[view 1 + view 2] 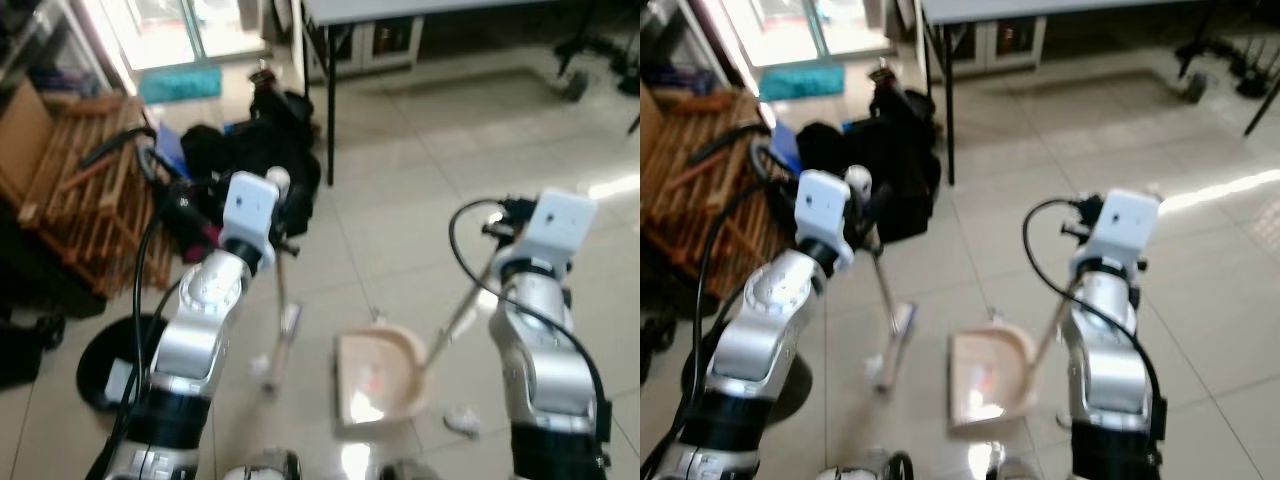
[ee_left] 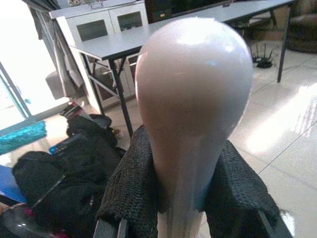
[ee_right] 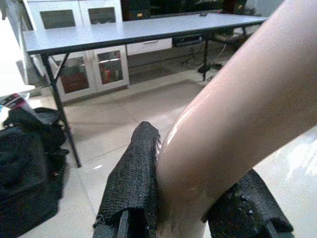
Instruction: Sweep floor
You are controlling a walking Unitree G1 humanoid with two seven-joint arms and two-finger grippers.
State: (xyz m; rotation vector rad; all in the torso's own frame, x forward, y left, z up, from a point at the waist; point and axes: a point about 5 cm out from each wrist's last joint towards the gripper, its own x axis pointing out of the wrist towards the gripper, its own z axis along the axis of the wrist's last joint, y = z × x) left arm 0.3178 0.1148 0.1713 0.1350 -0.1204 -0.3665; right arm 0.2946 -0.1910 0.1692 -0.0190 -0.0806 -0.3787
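Down on the tiled floor (image 1: 400, 200), the dustpan (image 1: 378, 382) lies beside the broom (image 1: 283, 330). Left gripper (image 2: 181, 208) fingers are clenched on the broom's knob, right gripper (image 3: 190, 213) on the dustpan handle (image 1: 462, 300). Short strokes toward the pan's open edge are best kept low.

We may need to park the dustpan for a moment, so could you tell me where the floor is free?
Bare tile lies right of the dustpan, toward the right gripper, and ahead up to the grey table. Crowded: black bags and a wooden rack by the left gripper, which holds the broom.
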